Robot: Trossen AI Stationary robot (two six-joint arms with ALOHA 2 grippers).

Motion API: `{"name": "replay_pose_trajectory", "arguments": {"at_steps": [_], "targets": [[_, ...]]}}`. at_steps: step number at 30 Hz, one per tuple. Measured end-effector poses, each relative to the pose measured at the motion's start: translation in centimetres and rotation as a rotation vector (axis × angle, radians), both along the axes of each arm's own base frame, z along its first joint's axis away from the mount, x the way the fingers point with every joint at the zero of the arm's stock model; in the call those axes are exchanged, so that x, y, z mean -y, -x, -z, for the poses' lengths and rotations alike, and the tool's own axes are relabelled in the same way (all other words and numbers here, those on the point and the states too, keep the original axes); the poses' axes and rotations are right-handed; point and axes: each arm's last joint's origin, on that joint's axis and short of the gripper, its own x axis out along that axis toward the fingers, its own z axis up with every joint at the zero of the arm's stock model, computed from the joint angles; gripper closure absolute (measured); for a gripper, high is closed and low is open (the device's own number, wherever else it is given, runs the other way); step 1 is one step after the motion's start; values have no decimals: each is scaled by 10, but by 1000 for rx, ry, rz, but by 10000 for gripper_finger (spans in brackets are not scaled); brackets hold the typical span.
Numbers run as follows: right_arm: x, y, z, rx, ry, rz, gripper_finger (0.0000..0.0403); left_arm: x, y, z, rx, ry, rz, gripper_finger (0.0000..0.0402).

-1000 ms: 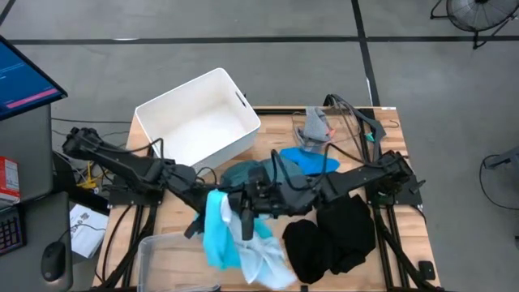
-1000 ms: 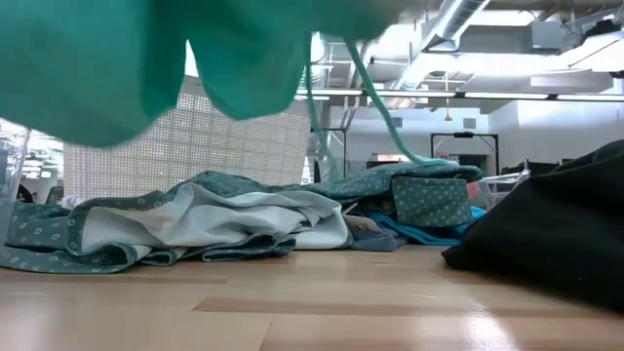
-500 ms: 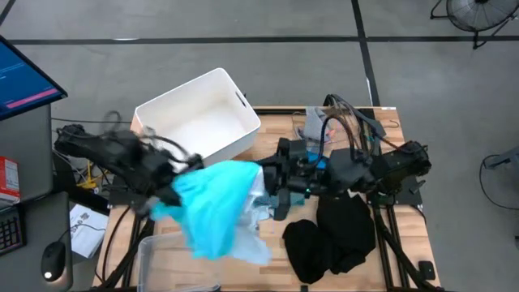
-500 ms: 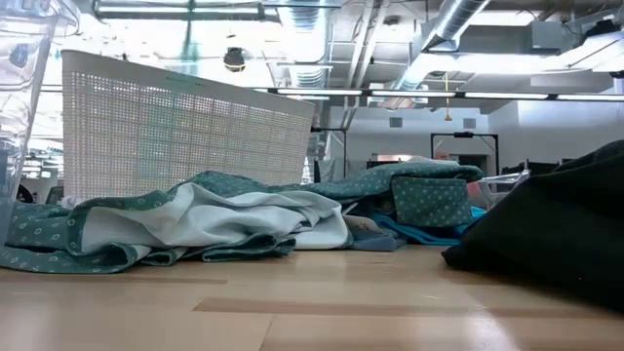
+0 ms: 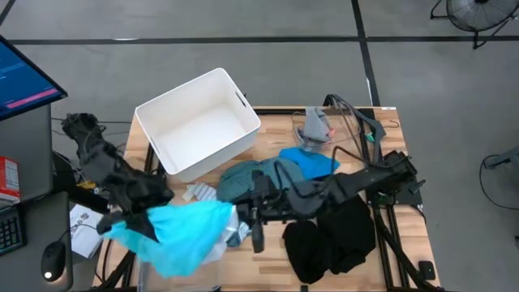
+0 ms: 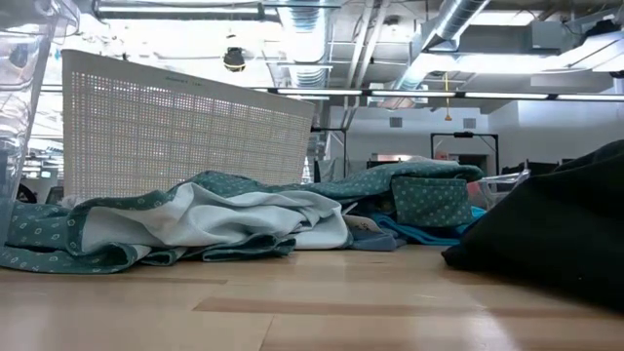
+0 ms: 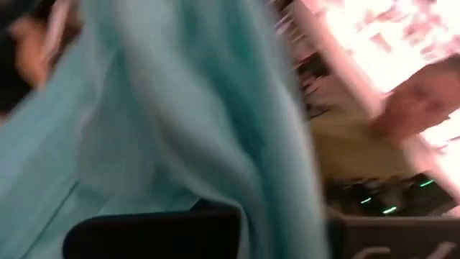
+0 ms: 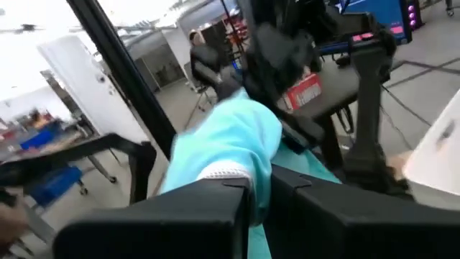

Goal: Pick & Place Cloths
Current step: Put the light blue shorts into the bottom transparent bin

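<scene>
A turquoise shirt (image 5: 174,234) hangs spread in the air over the table's near left corner, between my two grippers. My left gripper (image 5: 136,221) is shut on its left end. My right gripper (image 5: 253,221) is shut on its right end, where a white-trimmed edge (image 8: 228,173) shows. A teal-grey dotted shirt (image 5: 247,177) lies crumpled at the table's middle, and it also shows in the low view (image 6: 195,219). A blue cloth (image 5: 312,161) lies behind it. Black clothes (image 5: 332,235) lie at the near right. My left gripper holds the turquoise shirt's left end (image 7: 215,144); the cloth itself covers the fingers, so the kind of hold is hidden. The shirt hangs below it, clear of the table. My right gripper pinches the shirt's white-trimmed edge (image 8: 233,176) between its two fingers, which reach level from the table's right. The cloth runs slack from there to the left gripper.
A white rigid bin (image 5: 199,122) stands at the far left. A clear tub (image 5: 328,130) at the far right holds a grey-and-orange sock (image 5: 315,126). Another clear tub (image 6: 19,97) stands at the near left, under the hanging shirt. A monitor (image 5: 24,77) stands off the table's left.
My right gripper already held the turquoise shirt up in the air; my left gripper took hold of it too and spread it out between them. My left gripper then swung toward the table's near left corner, and my right gripper ended up near where it had been. The shirt no longer hangs before the low camera.
</scene>
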Motion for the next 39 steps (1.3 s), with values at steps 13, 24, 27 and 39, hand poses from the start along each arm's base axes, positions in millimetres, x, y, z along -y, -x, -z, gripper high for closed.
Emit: {"name": "replay_pose_trajectory", "arguments": {"at_steps": [13,24,27,39], "targets": [[-18,-18,57,-279,58,-69,397,53,-5,59,-440,-265,-110,401],[-28,-8,85,-500,260,-145,382,114,-37,128,-701,-418,-239,401],[-30,-2,83,-510,334,-155,346,117,-37,143,-782,-490,-206,401],[-27,32,23,-414,361,-178,215,110,-31,177,-973,-531,-301,395]]}}
